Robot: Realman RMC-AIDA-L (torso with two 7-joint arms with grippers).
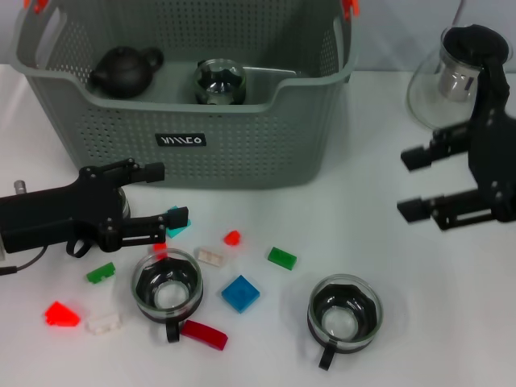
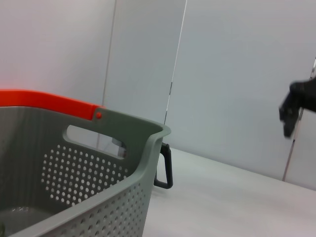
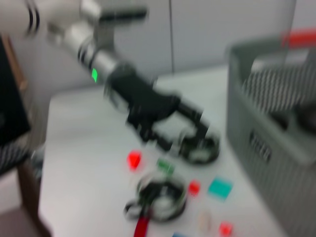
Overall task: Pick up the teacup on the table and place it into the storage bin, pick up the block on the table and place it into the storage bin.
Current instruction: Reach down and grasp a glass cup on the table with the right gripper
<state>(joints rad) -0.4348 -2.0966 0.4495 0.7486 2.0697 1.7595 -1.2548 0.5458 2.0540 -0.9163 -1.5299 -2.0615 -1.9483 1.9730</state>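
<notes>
The grey-green storage bin (image 1: 242,153) stands at the back of the table, with a black teapot (image 1: 122,71) and a glass cup (image 1: 219,82) inside. Two glass teacups sit on the table, one front left (image 1: 167,286) and one front right (image 1: 345,308). Small blocks lie between them: blue (image 1: 240,293), green (image 1: 281,258), red (image 1: 232,237) and teal (image 1: 179,227). My left gripper (image 1: 165,195) hovers open just left of the blocks, in front of the bin. My right gripper (image 1: 413,184) hangs open at the right, holding nothing. The right wrist view shows the left gripper (image 3: 197,133) over a cup (image 3: 200,150).
A clear glass teapot (image 1: 451,76) stands at the back right, behind my right arm. More blocks lie front left: a long red one (image 1: 203,334), a white one (image 1: 105,323), red (image 1: 61,314) and green (image 1: 101,273). The left wrist view shows the bin's rim (image 2: 123,129).
</notes>
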